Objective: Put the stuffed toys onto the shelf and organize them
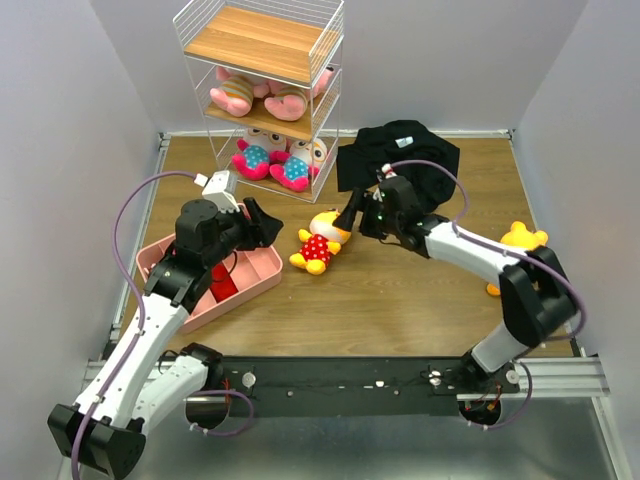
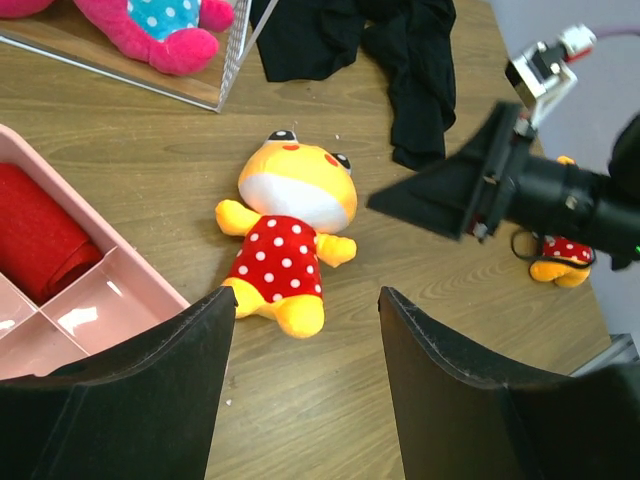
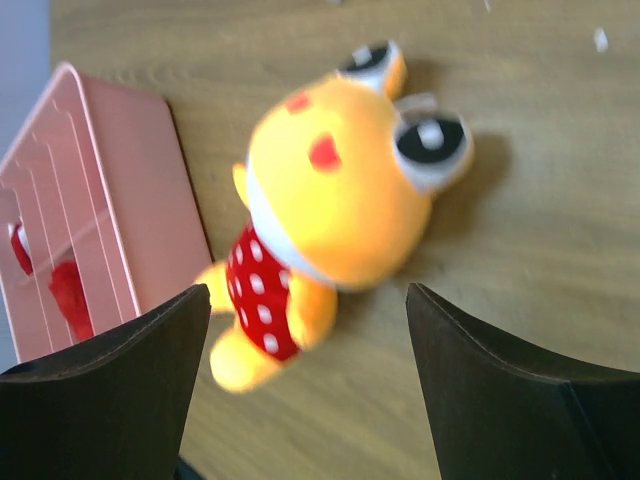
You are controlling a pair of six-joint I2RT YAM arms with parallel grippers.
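Left gripper [image 2: 305, 300]: jaws apart, empty, we hover near pink tray [image 1: 255, 270]. Shelf [image 1: 262, 45]: four stuffed toys in, pink pair [image 1: 262, 97] on mid tier, glasses pair [image 1: 275, 160] on bottom tier. Near yellow toy [image 1: 318, 242] lies on table [image 1: 400, 300] under right gripper [image 1: 352, 213], jaws spread, nothing gripped. Second yellow toy [image 1: 520, 240] at far right. We judge two left to shelve.
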